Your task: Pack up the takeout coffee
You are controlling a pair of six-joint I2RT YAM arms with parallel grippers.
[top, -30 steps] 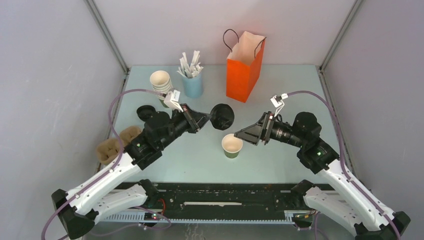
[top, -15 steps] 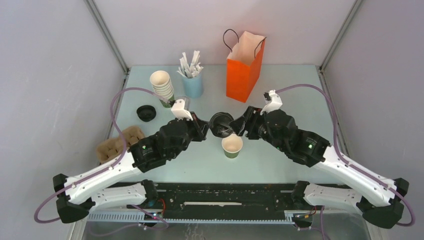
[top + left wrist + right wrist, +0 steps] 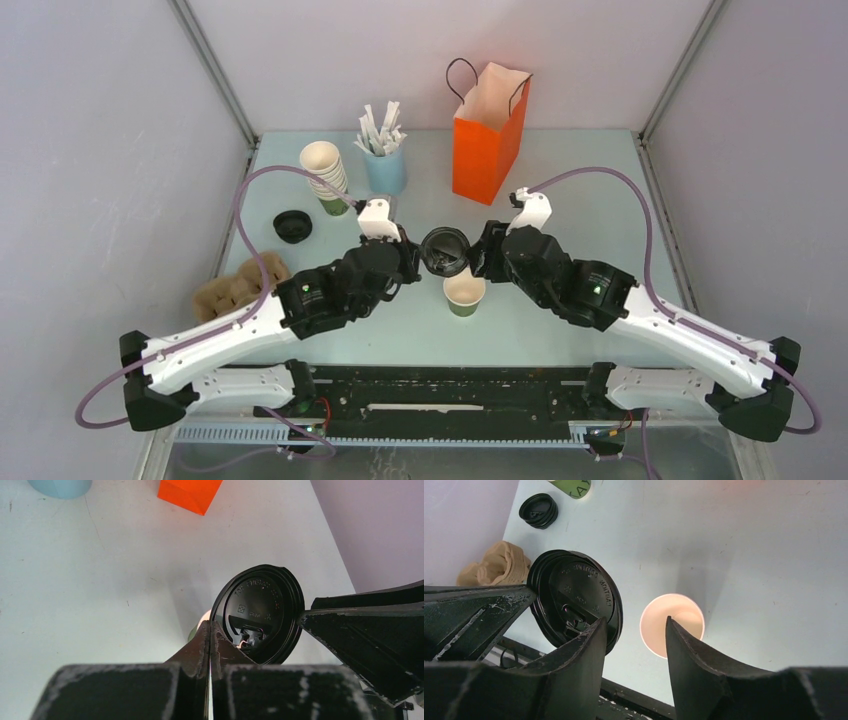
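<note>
One green cup (image 3: 464,292), cream inside, stands uncovered on the tabletop (image 3: 580,200) nearest the arms. Just behind it, the left claw (image 3: 210,627) is pinched on the rim of one black lid (image 3: 444,251). The right claw (image 3: 635,620) is parted at the lid's other edge, gripping nothing. One cardboard carrier (image 3: 235,290) sits to the left. Beyond are a second lid (image 3: 292,226), one cup stack (image 3: 325,175), one blue cup (image 3: 386,172) of white sticks (image 3: 380,128) and one orange bag (image 3: 488,135).

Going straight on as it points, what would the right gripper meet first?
Probably the black lid pinched by the left gripper: its rim sits at the right gripper finger. The open cup lies lower, beyond.
</note>
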